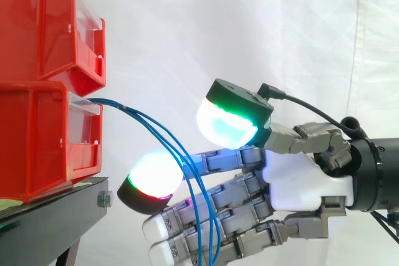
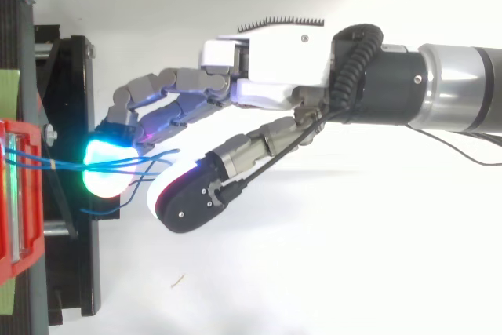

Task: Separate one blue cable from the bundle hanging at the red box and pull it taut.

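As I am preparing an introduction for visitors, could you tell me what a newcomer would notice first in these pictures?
The hand at right stands out, its glowing pads cyan-green and white, fingers outstretched. Next, the slack blue cables arching from the lower of the stacked red bins at left and hanging across those fingers.

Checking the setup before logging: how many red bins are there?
2. The upper red bin sits on the lower red bin, which rests on the black stand at left. More may lie out of frame.
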`<state>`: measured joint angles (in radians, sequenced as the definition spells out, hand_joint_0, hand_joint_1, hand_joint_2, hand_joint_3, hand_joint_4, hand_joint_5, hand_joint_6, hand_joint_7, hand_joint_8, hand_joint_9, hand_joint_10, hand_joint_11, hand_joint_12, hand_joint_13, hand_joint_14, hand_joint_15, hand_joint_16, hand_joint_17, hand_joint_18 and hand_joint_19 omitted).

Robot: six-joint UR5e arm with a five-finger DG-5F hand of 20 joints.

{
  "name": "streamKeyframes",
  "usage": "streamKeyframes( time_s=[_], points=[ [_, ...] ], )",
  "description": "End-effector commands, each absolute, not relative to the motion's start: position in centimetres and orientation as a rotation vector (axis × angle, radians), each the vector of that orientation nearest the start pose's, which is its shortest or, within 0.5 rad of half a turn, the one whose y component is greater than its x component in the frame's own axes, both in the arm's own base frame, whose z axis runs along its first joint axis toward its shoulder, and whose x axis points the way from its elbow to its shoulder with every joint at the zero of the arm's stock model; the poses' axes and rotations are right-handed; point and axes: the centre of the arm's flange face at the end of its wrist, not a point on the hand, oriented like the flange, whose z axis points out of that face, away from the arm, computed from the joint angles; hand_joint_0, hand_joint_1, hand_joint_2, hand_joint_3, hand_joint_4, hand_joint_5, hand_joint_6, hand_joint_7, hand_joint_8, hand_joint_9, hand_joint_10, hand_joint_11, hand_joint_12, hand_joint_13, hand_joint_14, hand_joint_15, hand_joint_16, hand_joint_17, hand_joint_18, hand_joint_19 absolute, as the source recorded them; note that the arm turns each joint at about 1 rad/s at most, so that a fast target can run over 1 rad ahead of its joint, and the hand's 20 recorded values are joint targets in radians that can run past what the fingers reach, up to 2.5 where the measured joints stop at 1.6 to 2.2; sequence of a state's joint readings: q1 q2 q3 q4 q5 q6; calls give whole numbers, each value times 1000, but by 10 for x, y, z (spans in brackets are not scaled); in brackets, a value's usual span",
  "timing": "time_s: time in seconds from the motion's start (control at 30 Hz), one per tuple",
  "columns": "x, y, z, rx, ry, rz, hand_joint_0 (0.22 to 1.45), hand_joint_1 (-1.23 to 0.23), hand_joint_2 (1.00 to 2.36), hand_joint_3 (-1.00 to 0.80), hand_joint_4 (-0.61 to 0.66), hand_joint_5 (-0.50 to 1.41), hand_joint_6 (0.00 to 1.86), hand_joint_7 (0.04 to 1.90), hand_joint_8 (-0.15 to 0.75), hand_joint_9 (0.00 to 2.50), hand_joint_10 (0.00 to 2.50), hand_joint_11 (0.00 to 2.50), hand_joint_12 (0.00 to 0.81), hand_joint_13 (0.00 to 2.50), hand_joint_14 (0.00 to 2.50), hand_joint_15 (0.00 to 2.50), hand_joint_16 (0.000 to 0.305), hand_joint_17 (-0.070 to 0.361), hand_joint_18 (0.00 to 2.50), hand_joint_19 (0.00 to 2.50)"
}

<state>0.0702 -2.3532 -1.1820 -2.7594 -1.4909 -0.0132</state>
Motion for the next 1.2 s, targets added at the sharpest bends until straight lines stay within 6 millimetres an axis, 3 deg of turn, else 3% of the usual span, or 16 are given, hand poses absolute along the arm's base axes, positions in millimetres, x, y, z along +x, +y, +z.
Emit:
streamKeyframes(
  time_s=[0.0,0.3,0.6,0.83,1.17],
  points=[
    [772,-93,222,1198,1209,1193,560,-607,1003,-464,224,-126,503,1034,260,613,11,325,248,548,5,134,22,49,388,101],
    [776,-87,239,1208,1250,1160,572,-640,1004,-442,223,-116,503,1069,258,621,9,319,244,545,5,131,21,48,385,96],
    [776,-79,240,1224,1268,1143,580,-657,1004,-428,207,-113,503,1109,259,624,9,324,243,549,5,130,21,47,390,100],
    [776,-75,240,1226,1269,1146,608,-690,1010,-311,124,-104,500,1311,258,629,10,353,242,552,5,133,21,47,399,100],
    [777,-73,242,1223,1272,1152,574,-680,1006,-401,149,-126,620,1143,263,642,10,382,250,566,5,140,21,48,409,101]
  ],
)
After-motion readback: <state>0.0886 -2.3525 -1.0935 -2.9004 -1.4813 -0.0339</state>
